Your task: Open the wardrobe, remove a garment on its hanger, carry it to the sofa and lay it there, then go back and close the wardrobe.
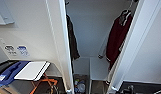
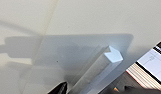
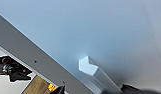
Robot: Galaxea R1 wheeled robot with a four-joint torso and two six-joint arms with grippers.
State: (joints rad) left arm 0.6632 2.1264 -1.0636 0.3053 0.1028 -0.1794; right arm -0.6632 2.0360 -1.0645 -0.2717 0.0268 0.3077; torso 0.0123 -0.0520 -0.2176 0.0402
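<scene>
Where the head camera looks: the wardrobe (image 1: 93,27) stands with both doors partly open, the left door (image 1: 33,30) and the right door (image 1: 146,37) framing its pale inside.
Garment: the maroon garment (image 1: 118,37) hangs at the right side of the wardrobe's inside, close behind the right door's edge, white trim at the collar.
Hanger: the hanger (image 1: 131,5) has its thin hook rising from the collar.
Other clothing: a dark jacket (image 1: 72,40) hangs at the left side, against the left door's edge.
Left wrist view: the left gripper (image 2: 96,88) is released, its dark tips set apart on either side of a white handle (image 2: 98,70) on a white door panel; contact cannot be told.
Right wrist view: the right gripper (image 3: 94,88) is likewise spread, its tips either side of another white handle (image 3: 96,72); no clamp is seen.
</scene>
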